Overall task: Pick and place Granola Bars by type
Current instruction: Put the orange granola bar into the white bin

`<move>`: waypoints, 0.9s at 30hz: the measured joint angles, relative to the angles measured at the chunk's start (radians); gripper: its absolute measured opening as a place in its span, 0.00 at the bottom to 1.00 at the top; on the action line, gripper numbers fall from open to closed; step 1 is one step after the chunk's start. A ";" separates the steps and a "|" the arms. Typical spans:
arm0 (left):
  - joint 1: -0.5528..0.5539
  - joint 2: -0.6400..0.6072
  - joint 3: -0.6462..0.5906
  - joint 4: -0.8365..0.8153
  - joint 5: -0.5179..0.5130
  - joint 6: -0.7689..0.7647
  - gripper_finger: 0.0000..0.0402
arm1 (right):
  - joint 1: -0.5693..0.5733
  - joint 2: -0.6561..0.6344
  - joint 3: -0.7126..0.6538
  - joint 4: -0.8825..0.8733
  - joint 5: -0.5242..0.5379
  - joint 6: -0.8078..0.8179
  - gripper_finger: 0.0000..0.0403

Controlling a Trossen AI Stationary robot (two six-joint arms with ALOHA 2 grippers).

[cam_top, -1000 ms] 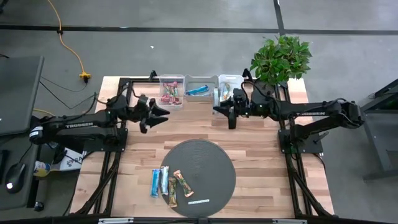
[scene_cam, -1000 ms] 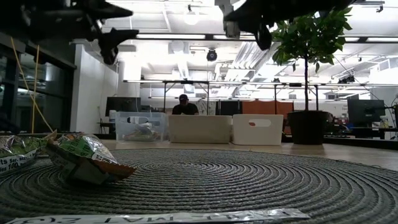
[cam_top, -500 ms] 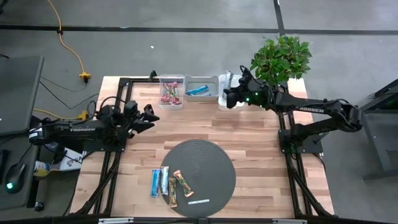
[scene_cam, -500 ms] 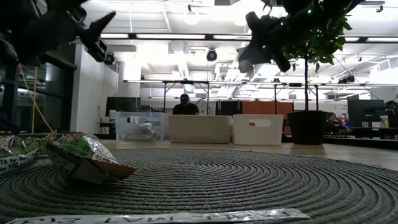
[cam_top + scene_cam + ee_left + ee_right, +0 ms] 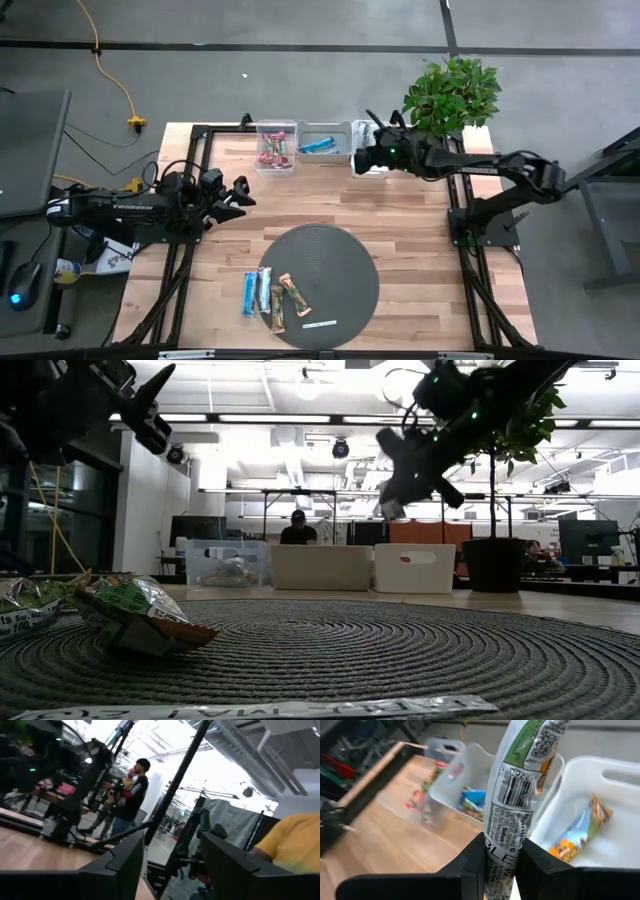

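The Granola Bars look light, crinkly and slippery — best pinched mid-length, as the right gripper fingers clench one green-wrapped bar near the desk's one-o'clock corner — the left gripper fingers parted, empty.

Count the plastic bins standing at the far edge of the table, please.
3, in one row: a clear bin with red bars, a middle bin with a blue bar, and a white bin partly hidden under the right tool.

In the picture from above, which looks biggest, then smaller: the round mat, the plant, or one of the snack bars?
1. Round mat
2. Plant, though it stands taller, nearer the camera
3. Snack bar, by far the smallest
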 joint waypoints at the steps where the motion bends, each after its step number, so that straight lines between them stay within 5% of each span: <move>1: -0.005 0.000 0.000 -0.002 0.000 0.000 0.48 | 0.000 0.017 0.000 0.000 0.003 0.005 0.16; 17: -0.004 0.000 -0.001 -0.138 -0.087 0.011 0.48 | -0.016 0.116 0.000 -0.063 0.270 -0.106 0.16; 27: -0.003 0.000 -0.002 -0.104 -0.090 0.026 0.48 | -0.074 0.116 0.000 -0.135 0.224 -0.041 0.16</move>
